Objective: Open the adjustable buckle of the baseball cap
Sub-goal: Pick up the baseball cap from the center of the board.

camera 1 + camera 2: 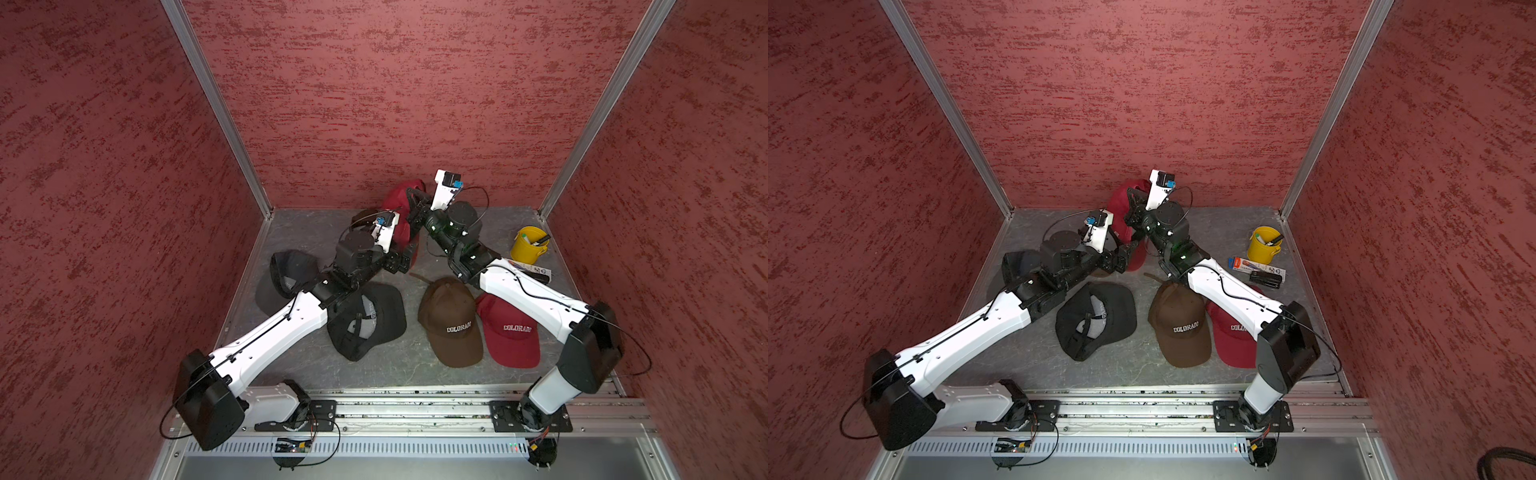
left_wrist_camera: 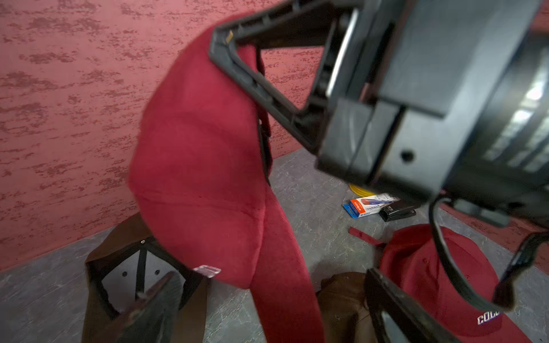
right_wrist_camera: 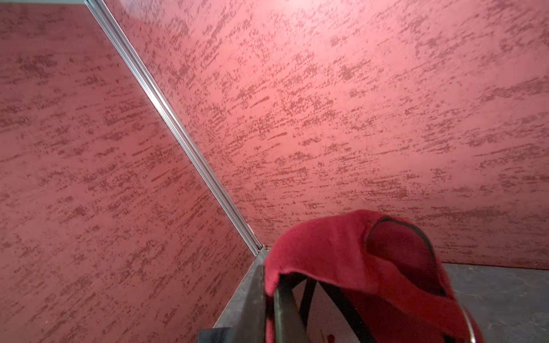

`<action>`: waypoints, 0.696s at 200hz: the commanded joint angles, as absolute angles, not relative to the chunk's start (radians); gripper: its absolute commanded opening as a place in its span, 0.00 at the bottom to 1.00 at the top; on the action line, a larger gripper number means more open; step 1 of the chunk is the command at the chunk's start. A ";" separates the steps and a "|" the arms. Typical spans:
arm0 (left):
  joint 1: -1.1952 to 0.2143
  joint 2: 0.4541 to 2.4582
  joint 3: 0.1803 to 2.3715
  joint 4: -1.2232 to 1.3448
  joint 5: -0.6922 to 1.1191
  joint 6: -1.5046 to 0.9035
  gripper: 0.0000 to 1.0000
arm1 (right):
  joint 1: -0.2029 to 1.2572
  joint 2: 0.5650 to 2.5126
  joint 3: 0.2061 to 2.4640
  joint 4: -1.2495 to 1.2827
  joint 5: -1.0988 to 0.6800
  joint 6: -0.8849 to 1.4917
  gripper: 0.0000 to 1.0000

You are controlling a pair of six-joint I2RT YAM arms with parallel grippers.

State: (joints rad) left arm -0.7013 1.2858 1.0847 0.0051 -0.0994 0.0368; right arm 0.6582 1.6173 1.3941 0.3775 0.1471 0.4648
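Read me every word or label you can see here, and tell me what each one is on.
"COLORADO": front of the brown cap.
"COLORADO": front of the dark red cap beside it.
Grey label inside the upturned black cap: too blurred to read.
Blue and orange box: print too small to read.

You've got two matching units: left arm (image 1: 270,336) & right arm (image 1: 536,299), white shell links w/ blk joint housings. Thin blk cable (image 1: 257,336) clipped along each link, looping loose at elbows. Blk base plates (image 1: 324,411) at 6 o'clock, screws showing. Wrist cam brackets (image 1: 442,193) white, w/ blue plug (image 1: 457,183). Green LED (image 1: 1179,257) on R forearm. Right gripper (image 2: 215,41) blk, ribbed fingers (image 2: 267,98).
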 commanded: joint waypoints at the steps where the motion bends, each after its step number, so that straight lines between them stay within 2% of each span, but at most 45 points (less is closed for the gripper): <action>1: -0.724 1.328 1.088 0.117 -0.116 0.080 0.98 | 0.665 1.578 1.420 0.404 0.204 0.496 0.00; 79: -0.706 1.504 1.141 0.213 -0.202 0.035 0.96 | 0.680 1.539 1.398 0.377 0.243 0.508 0.00; 139: -0.699 1.487 1.099 0.244 -0.172 0.015 0.78 | 0.681 1.503 1.345 0.379 0.270 0.492 0.00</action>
